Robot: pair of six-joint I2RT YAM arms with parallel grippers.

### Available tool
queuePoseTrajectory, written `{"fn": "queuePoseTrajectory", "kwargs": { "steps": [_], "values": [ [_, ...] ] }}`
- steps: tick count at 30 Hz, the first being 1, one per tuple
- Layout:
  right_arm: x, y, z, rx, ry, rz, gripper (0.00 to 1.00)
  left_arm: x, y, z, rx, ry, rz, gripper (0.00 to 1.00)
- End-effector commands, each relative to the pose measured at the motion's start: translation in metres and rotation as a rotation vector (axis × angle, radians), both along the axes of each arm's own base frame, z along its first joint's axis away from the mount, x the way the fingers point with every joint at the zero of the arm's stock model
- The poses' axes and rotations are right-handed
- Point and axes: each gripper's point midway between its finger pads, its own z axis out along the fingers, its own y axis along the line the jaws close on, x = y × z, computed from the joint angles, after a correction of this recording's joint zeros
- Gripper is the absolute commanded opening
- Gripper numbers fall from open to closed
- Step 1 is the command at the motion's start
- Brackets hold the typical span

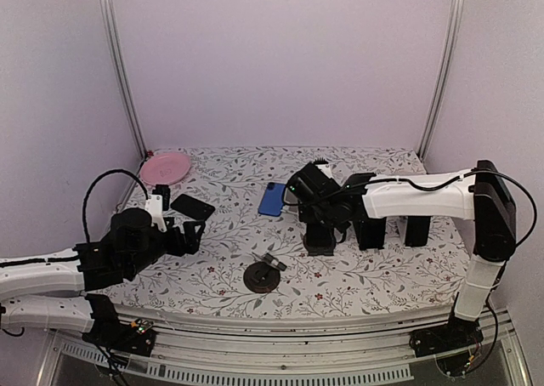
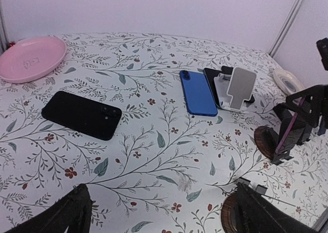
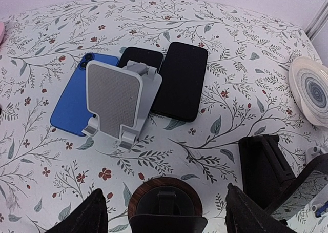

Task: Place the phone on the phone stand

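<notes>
Phones were counted at four, all flat on the cloth: one blue phone (image 3: 72, 107) just left of the single grey stand (image 3: 114, 102), two black phones (image 3: 179, 81) behind that stand, and one lone black phone (image 2: 82, 115) at centre left of the left wrist view. One pink plate (image 2: 31, 58) was seen upper left. The left gripper (image 2: 160, 192) was spread fully and the right gripper (image 3: 164, 189) partly; a black object was gripped by the right one only.
</notes>
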Motion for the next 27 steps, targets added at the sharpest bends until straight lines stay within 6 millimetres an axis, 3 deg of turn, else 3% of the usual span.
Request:
{"fn": "queuePoseTrajectory", "kwargs": {
  "steps": [1, 22, 27],
  "values": [
    [0.005, 0.001, 0.005, 0.015, -0.023, -0.028, 0.43, 0.002, 0.004, -0.001, -0.024, -0.002, 0.006, 0.97],
    [-0.006, -0.009, -0.021, 0.005, 0.022, -0.031, 0.46, 0.001, 0.011, -0.02, -0.016, 0.02, 0.014, 0.97],
    [-0.007, -0.008, -0.021, 0.008, 0.025, -0.019, 0.52, 0.002, 0.011, -0.023, -0.019, 0.027, 0.013, 0.97]
  ]
}}
